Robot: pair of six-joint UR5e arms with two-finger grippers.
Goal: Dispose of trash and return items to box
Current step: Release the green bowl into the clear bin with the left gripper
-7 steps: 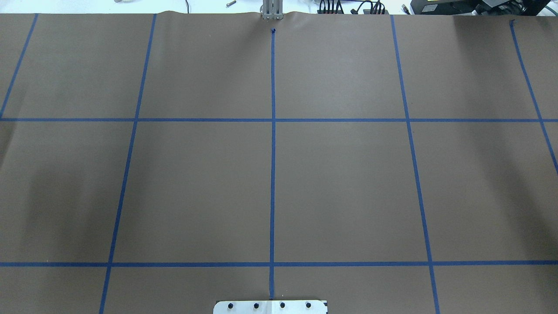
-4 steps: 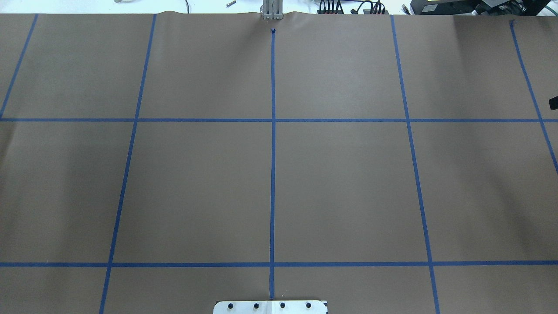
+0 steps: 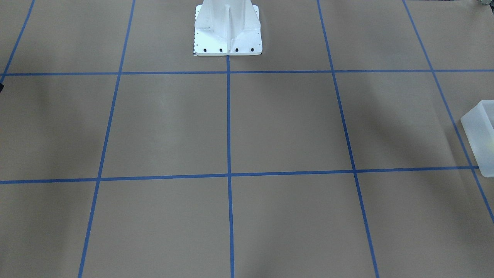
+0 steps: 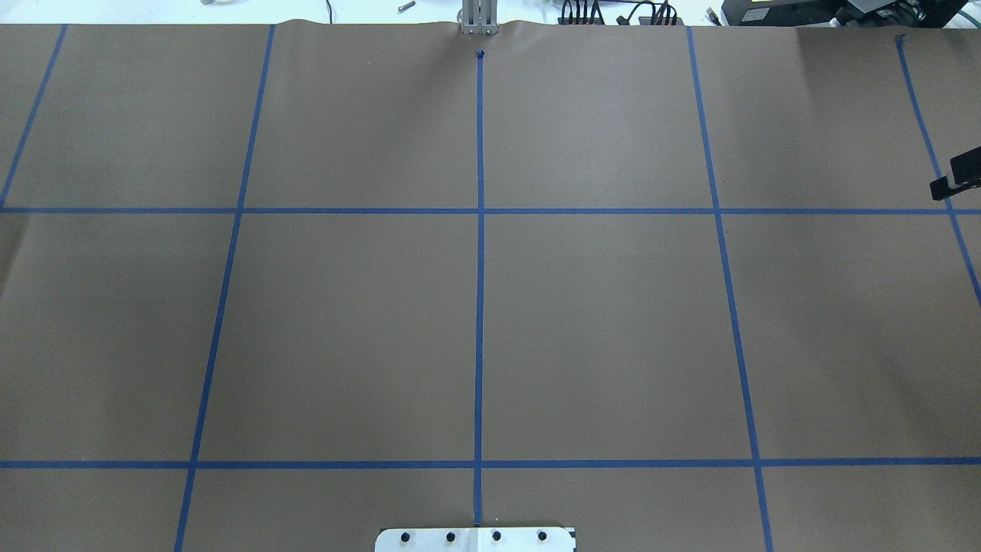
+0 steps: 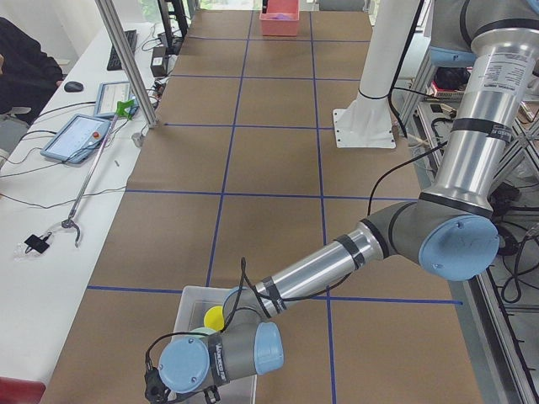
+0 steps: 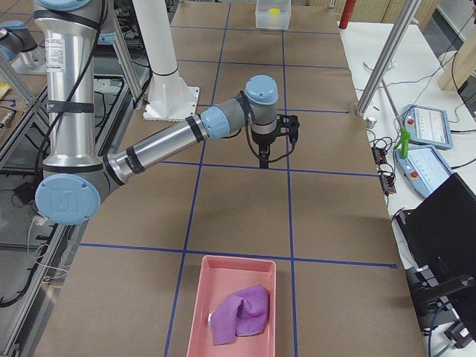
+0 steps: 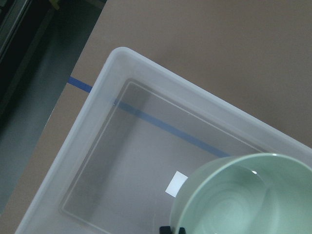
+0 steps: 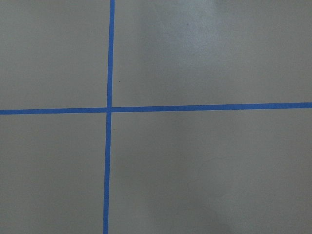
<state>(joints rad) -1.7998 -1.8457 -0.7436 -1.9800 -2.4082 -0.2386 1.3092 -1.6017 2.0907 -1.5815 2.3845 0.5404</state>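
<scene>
The frosted-white box [image 7: 92, 117] fills the left wrist view, and one corner of it shows at the right edge of the front view [image 3: 480, 131]. The mint-green bowl [image 7: 243, 200] hangs over the box's inside. My left gripper [image 7: 173, 229] straddles the bowl's rim and is shut on it; only its black fingertips show. The yellow cup [image 5: 215, 317] lies in the box [image 5: 187, 305], beside my left wrist. My right gripper [image 6: 263, 160] points down over bare table paper, apart from everything; it is open. A black part of it shows at the overhead view's right edge [image 4: 954, 180].
A pink bin [image 6: 216, 297] with a purple cloth-like piece [image 6: 242, 312] stands at the table's end on my right. The white pedestal [image 3: 227, 27] stands at the robot's side of the table. Blue tape lines cross the brown paper.
A black part of my right gripper has come into the overhead view from the right edge and moved further in. Nothing else differs.
</scene>
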